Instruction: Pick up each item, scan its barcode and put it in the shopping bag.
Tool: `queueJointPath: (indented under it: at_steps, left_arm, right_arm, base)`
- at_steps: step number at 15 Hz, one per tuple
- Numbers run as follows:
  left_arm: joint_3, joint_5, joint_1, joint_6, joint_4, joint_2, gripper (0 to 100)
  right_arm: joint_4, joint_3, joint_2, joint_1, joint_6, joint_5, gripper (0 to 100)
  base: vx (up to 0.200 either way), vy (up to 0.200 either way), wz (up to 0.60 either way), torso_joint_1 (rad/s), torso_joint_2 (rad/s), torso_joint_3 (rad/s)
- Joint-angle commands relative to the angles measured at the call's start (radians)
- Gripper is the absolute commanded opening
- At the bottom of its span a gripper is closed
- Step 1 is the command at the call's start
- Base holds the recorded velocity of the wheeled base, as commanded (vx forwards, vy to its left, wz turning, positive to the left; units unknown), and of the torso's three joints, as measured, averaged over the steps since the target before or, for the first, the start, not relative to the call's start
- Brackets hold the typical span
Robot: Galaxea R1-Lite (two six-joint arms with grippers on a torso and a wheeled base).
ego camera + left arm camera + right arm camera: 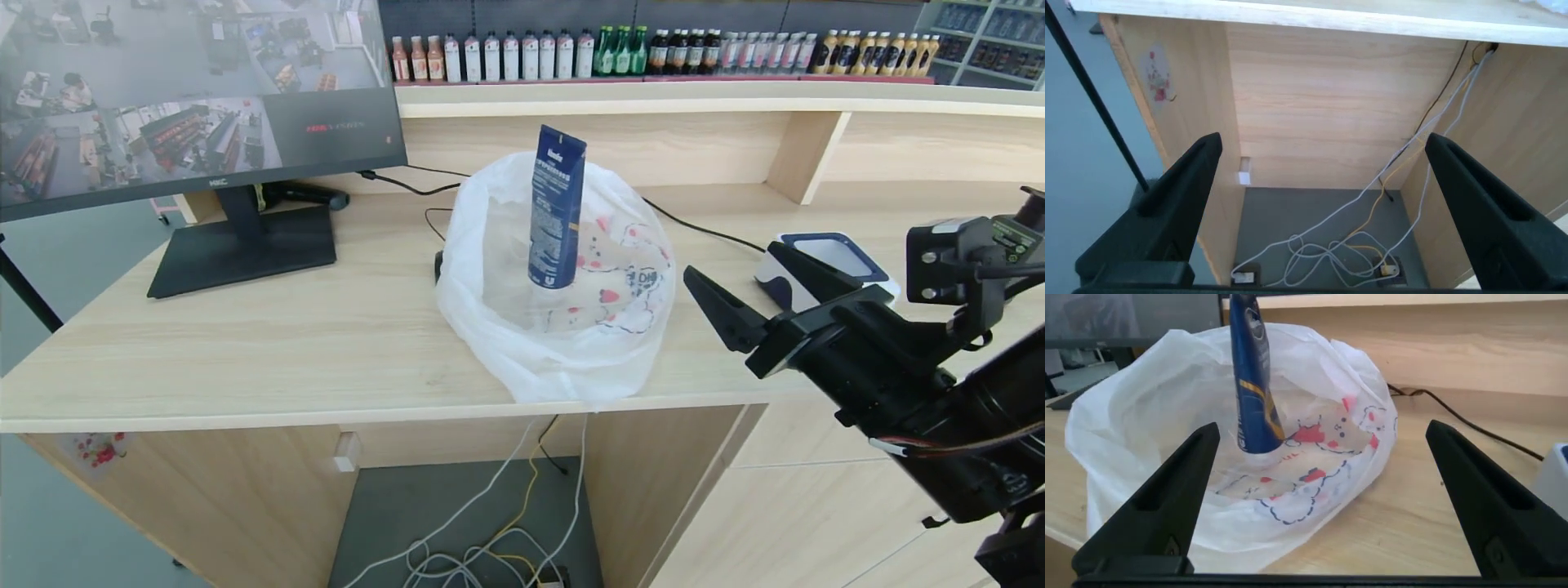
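In the head view, the dark blue plastic tube [558, 208] stands nearly upright inside the white translucent plastic shopping bag [506, 343], which sits mid-way along the pale wooden table [245, 351]. My right tool [732, 261] hangs just beside the bag on its right, spread wide and empty, with the white and blue barcode scanner [841, 253] behind it. In the left wrist view, the left tool [1323, 143] is also wide and empty, held low and facing the table's underside, with loose cables [1331, 245] on the floor beyond. In the right wrist view, the right tool [1323, 429] frames the shopping bag [1118, 441], the tube [1253, 384] standing on its lower end within. I judge this item bagged. To finish cleanly I would draw the right tool straight back and up, keeping both fingers off the thin rim so the tube is not tipped.
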Motion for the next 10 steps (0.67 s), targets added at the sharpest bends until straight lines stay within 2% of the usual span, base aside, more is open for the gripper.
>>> queueJointPath:
  at_steps: [1, 5, 10]
  left_arm:
    - [0.000, 0.002, 0.000, -0.001, 0.000, 0.000, 100]
    - [0.000, 0.002, 0.000, -0.003, 0.000, 0.000, 100]
    - [0.000, 0.002, 0.000, -0.003, 0.000, 0.000, 100]
  right_arm:
    - [-0.002, 0.012, -0.002, -0.003, 0.001, 0.001, 100]
    - [-0.002, 0.129, -0.025, -0.003, -0.018, -0.003, 100]
    - [-0.002, 0.095, -0.037, -0.018, -0.026, -0.003, 100]
  base:
    - [0.000, -0.200, 0.00, 0.007, 0.01, -0.002]
    - [0.000, -0.200, 0.00, 0.001, 0.00, 0.002]
    - [0.000, -0.200, 0.00, 0.001, 0.00, 0.002]
